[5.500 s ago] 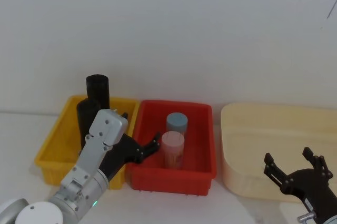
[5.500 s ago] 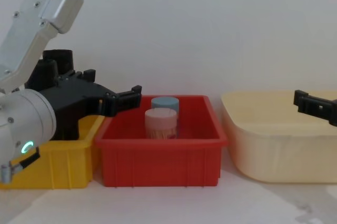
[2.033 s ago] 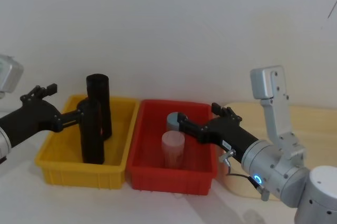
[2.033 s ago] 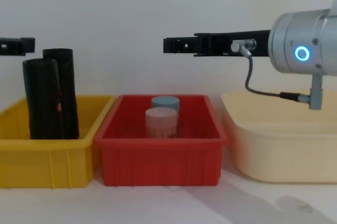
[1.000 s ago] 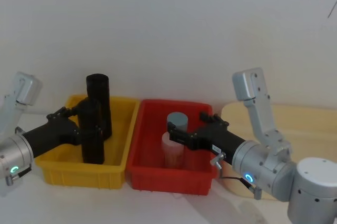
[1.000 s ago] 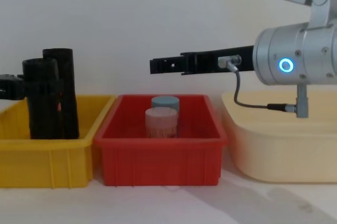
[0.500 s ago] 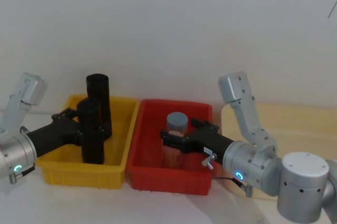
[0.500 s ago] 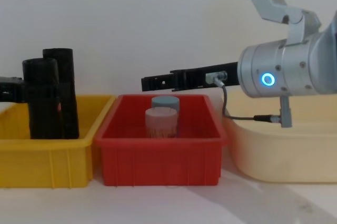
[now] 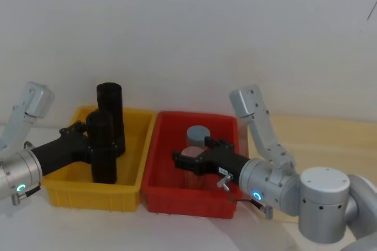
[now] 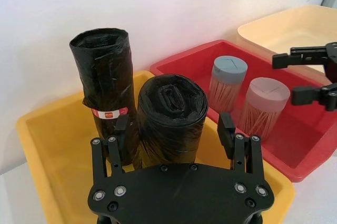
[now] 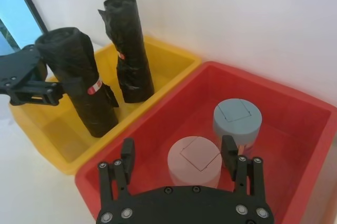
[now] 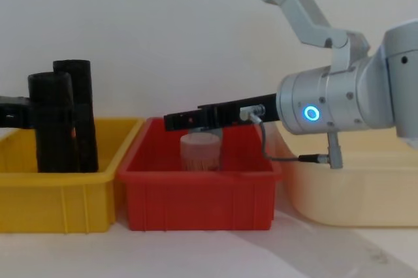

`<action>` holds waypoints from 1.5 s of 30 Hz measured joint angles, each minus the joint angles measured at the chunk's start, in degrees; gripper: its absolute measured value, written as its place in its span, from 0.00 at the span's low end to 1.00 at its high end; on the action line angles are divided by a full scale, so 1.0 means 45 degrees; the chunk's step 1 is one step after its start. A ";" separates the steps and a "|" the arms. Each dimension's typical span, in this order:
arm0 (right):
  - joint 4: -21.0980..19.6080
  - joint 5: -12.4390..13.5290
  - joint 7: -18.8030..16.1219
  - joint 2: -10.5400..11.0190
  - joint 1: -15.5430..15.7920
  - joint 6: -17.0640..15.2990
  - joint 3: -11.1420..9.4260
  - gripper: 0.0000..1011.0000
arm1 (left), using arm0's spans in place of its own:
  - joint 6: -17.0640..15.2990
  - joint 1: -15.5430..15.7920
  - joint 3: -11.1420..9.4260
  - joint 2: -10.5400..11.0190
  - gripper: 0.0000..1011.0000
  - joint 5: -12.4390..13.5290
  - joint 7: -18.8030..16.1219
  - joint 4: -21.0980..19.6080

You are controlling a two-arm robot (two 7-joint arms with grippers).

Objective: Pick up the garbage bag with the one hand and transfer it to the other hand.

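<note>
Straddling the garbage bag (image 10: 171, 109) from the side, the left gripper (image 10: 174, 123) has its thin black fingers spread. One sits in the gap between this roll and the second roll (image 10: 105, 90) behind it, and the other stands just clear of the far flank. Nothing is pinched yet, so I judge the grasp is about to be made. The bag stands upright toward the front of the yellow bin (image 9: 63, 179), which leaves its upper half free above the rim for a sideways grip. It is a tall cylinder of tightly wound matte black film, crinkled at the top, with a small red band, and it will likely give a little under pressure. The right gripper (image 11: 178, 152) hangs wide open over the red bin (image 9: 189, 202), above the pink-lidded jar (image 11: 194, 162) and beside the blue-lidded jar (image 11: 237, 119). It is probably placed there to grasp the pink-lidded jar. Both bins are smooth, glossy moulded plastic.
</note>
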State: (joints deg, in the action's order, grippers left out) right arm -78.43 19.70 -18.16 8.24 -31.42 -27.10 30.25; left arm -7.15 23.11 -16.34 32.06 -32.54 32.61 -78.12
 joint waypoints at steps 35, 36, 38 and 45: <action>0.2046 -0.0970 -0.0439 -0.0136 -0.0777 0.0771 0.0526 0.92 | 0.0025 0.0064 -0.0048 0.0000 0.91 -0.0006 0.0067 0.0082; 0.2057 -0.0974 -0.0448 -0.0136 -0.0782 0.0773 0.0529 0.92 | 0.0024 0.0064 -0.0048 -0.0001 0.90 -0.0006 0.0067 0.0082; 0.2077 -0.0984 -0.0460 -0.0134 -0.0789 0.0776 0.0533 0.88 | 0.0023 0.0065 -0.0048 -0.0001 0.87 -0.0006 0.0067 0.0082; 0.2135 -0.1018 -0.0493 -0.0128 -0.0806 0.0783 0.0544 0.69 | 0.0023 0.0065 -0.0048 0.0000 0.68 -0.0006 0.0066 0.0082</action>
State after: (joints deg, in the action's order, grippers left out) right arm -68.82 15.12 -20.38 7.66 -35.04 -23.57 32.69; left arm -7.05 23.40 -16.56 32.06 -32.57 32.90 -77.75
